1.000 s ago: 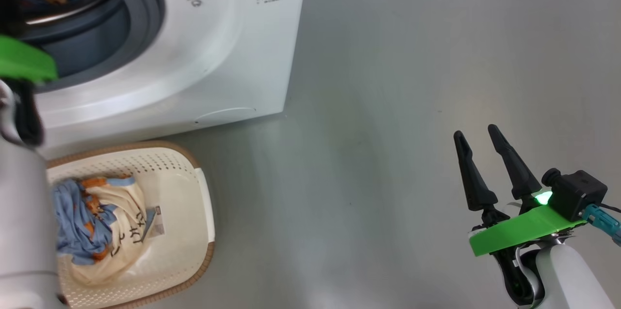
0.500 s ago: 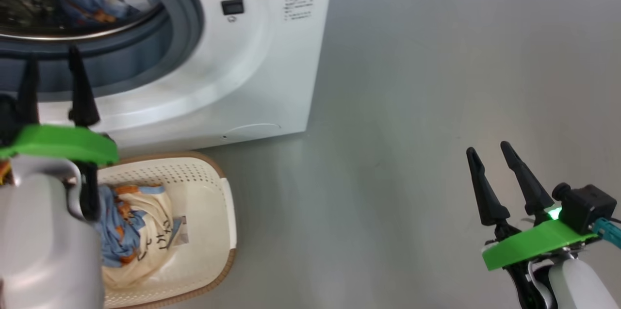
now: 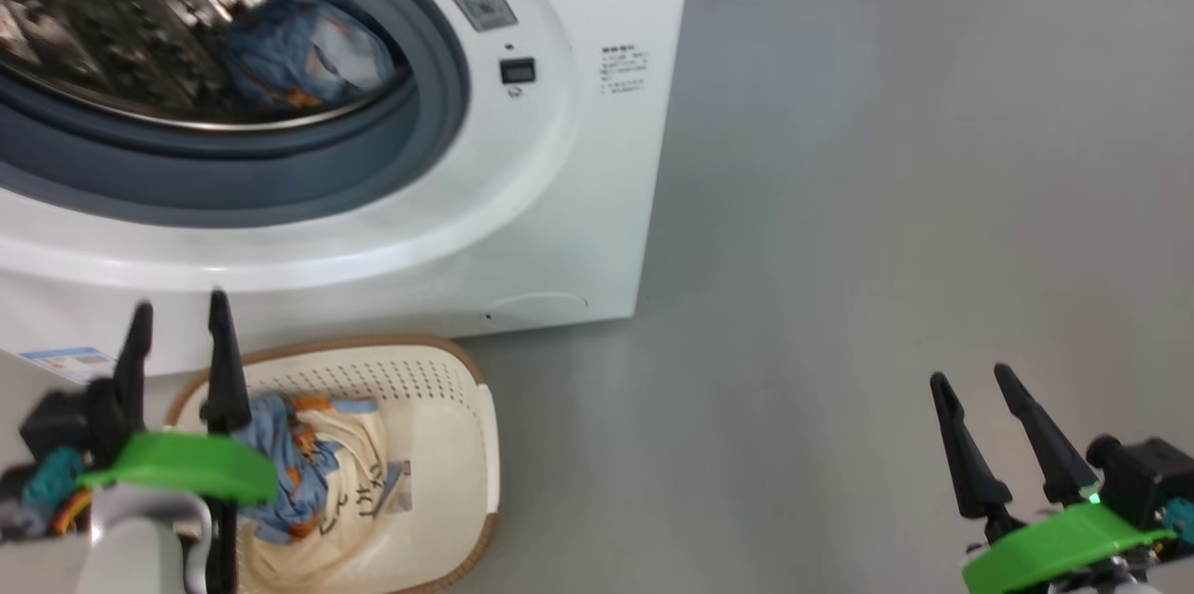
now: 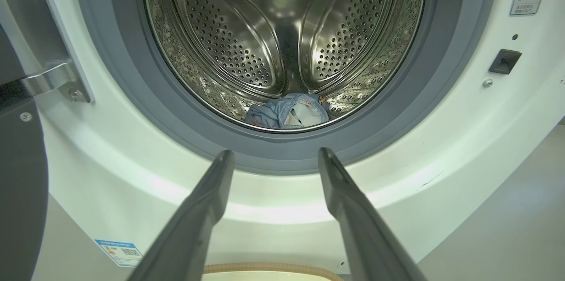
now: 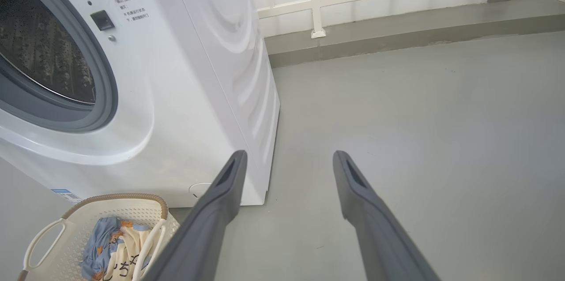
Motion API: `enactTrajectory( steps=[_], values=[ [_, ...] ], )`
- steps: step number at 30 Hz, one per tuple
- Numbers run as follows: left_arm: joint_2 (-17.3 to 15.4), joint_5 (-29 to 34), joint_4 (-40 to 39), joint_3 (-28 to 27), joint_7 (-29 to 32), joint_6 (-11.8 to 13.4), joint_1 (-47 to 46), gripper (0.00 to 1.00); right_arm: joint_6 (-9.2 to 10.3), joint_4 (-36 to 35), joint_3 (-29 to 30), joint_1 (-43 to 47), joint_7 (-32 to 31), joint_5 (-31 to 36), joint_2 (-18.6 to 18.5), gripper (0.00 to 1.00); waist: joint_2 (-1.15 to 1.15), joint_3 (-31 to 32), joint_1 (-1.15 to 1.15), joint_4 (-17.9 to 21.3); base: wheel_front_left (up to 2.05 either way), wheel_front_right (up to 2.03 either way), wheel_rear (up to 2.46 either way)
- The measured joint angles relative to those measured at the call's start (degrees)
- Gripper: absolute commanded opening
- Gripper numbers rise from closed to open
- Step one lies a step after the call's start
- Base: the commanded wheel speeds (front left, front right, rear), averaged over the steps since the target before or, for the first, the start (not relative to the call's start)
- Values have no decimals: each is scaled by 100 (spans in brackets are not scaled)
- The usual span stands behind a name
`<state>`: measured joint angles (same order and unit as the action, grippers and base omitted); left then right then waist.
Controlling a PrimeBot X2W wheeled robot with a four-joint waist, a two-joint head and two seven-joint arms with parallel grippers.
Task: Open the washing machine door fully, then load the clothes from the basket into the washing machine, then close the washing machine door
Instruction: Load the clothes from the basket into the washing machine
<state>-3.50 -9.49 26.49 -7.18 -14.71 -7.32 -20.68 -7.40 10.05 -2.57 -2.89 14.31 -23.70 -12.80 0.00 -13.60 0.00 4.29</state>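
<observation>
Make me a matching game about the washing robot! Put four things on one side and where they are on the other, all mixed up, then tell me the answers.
Things:
1. basket
2. blue garment
3. right gripper
4. blue label

Places:
A. low on the white front of the washing machine
B. open, over bare grey floor
C. at the bottom of the steel drum
D. on the floor in front of the machine, with clothes in it

Pairs: 1-D, 2-C, 3-B, 4-A.

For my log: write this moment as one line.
garment in drum | clothes in basket | left claw open | right claw open
</observation>
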Motion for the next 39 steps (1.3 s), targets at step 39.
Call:
enactTrajectory(
  steps=[39],
  values=[
    [71,-121,-1515,-205,0,0,2292,100,0,-13,161,575,0,-12,-89,100,0,660,0,-107,0,0,0]
  ],
)
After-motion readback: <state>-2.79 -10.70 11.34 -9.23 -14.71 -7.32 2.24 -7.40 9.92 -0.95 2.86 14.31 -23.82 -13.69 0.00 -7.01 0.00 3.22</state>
